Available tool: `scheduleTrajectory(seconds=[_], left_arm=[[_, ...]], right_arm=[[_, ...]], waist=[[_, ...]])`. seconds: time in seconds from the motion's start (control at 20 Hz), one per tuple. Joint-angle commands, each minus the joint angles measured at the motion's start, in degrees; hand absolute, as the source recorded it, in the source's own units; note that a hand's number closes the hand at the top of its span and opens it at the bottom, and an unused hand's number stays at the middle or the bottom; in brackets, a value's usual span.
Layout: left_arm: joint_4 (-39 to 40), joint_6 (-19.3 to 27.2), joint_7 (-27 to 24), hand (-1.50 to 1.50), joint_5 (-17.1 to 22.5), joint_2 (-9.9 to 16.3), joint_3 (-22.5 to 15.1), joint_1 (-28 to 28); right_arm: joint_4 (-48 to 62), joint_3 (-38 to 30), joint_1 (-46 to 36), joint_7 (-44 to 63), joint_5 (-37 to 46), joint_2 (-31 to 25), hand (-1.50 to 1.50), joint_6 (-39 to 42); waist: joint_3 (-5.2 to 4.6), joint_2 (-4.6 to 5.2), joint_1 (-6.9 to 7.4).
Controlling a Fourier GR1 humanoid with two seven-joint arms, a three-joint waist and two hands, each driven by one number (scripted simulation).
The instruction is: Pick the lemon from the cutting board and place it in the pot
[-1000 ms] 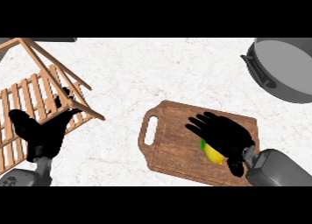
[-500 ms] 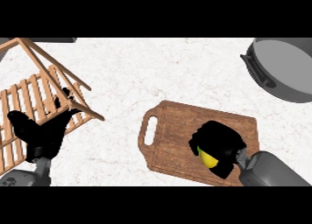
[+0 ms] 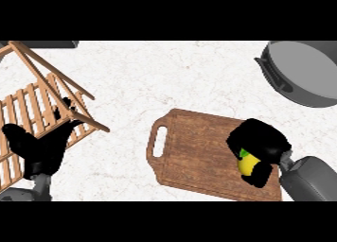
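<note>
Lemon sits in our right robot hand, fingers curled round it over the board's right end. Our left robot hand rests spread over the wooden rack. Across the worktop, the pot stands well apart.

Right hand is curled over the lemon at the cutting board's right end, a sliver of yellow peeking out. Up and right of the board sits the grey pot. Left of the board, the left hand rests open over the wooden rack.
</note>
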Motion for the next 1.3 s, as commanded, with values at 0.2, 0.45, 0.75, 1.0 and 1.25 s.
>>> scheduleTrajectory(seconds=[0.2,0.45,0.75,1.0,1.25], left_arm=[[-4.3,-1.2,-3.0,0.0,0.3,0.6,0.7,0.6],[-5.2,-1.7,-2.0,0.0,0.0,0.2,-0.9,-1.2],[-4.7,-2.7,-0.5,0.0,0.0,-0.3,-1.9,-4.2],[-3.5,-2.5,2.5,0.0,-0.4,0.3,-1.7,-7.7],[-4.8,-1.2,2.6,0.0,-2.0,-1.6,-4.2,-5.9]], right_arm=[[18.5,-29.8,1.9,2.5,-10.9,-13.4,1.5,-6.3],[29.1,-42.1,-1.7,-2.8,-13.7,-21.7,1.5,-12.6],[39.5,-50.1,-2.6,-18.8,-18.8,-28.2,1.5,-14.1],[41.1,-52.4,-8.7,-25.8,-20.2,-32.8,1.5,-13.6],[41.2,-54.9,-14.1,-27.3,-24.8,-33.6,1.5,-8.9]], waist=[[1.42,0.4,-4.3],[1.34,0.32,-1.44],[1.19,0.1,0.32],[1.08,0.04,1.22],[0.97,-0.28,1.64]])
